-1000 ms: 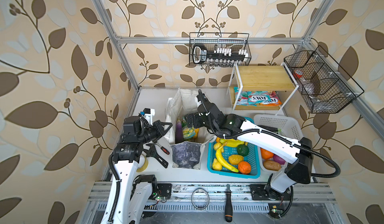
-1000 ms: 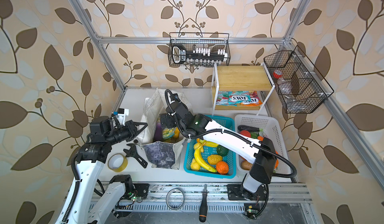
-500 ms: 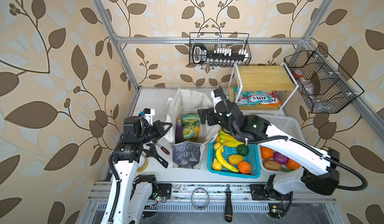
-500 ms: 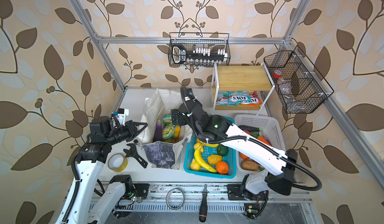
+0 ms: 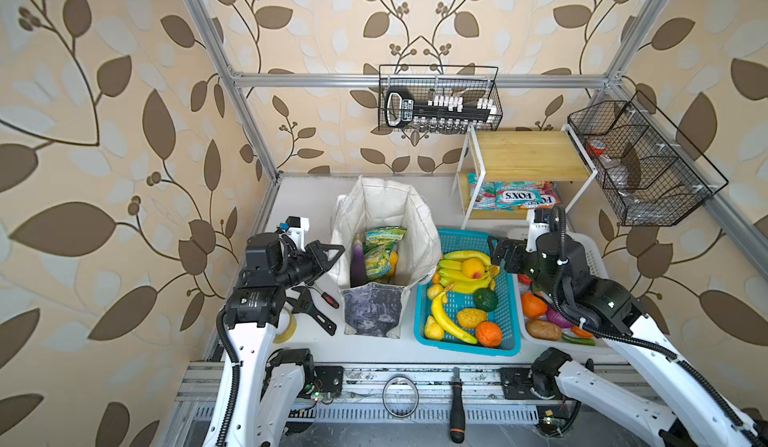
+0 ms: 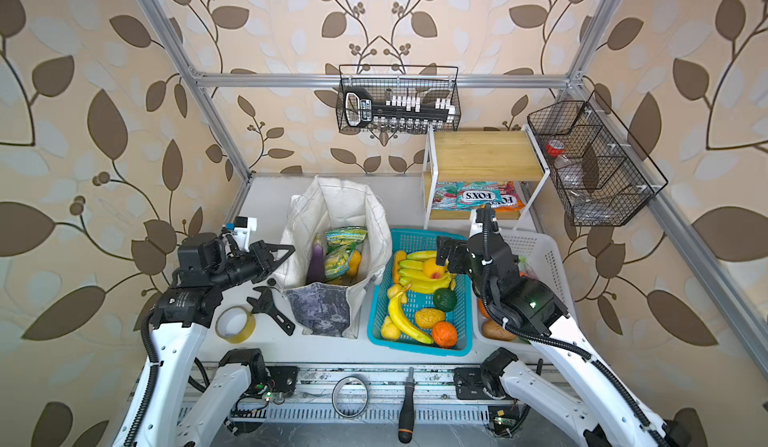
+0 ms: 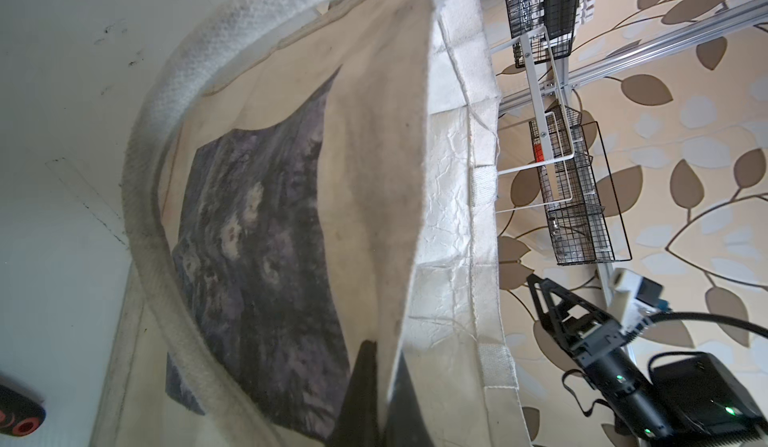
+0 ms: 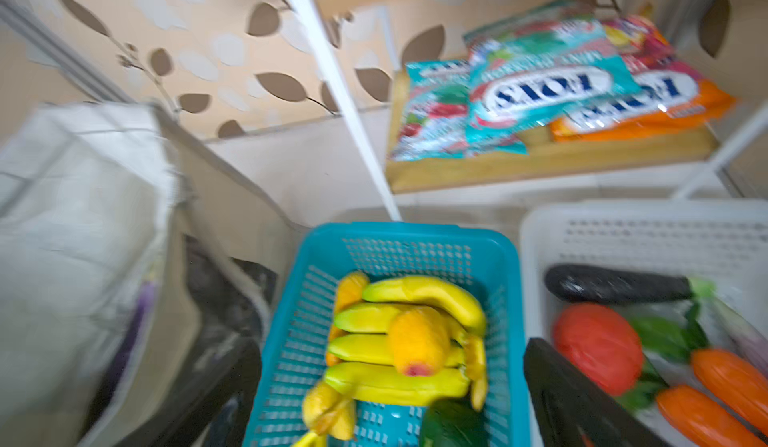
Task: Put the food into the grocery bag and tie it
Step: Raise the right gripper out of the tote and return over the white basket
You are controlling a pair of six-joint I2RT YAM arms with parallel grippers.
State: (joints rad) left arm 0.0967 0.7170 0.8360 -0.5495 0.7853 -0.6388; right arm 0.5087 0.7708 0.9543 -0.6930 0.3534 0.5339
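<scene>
The bag (image 5: 386,208) stands open on the table, just beside the blue basket (image 5: 461,239), with its grey panel toward the near edge. Inside it are two green-and-yellow packets (image 5: 380,249), one purple eggplant (image 5: 357,262) and one yellow-orange fruit (image 5: 393,260) (partly hidden behind the packets).

The left gripper (image 5: 337,254) is clamped on the bag's left rim. The left wrist view shows the cloth pinched between both fingers (image 7: 361,382).

The right gripper (image 5: 494,254) hangs over the far end of the blue basket, jaws spread wide with nothing between them. Below it lies one bunch of bananas (image 5: 461,276).

The white basket (image 6: 540,249), just beside the blue one, holds two carrots (image 8: 715,399), one tomato (image 8: 598,345) and one dark eggplant (image 8: 615,285).

Left of the bag lie one wrench (image 6: 270,308) and one tape roll (image 6: 235,324).
</scene>
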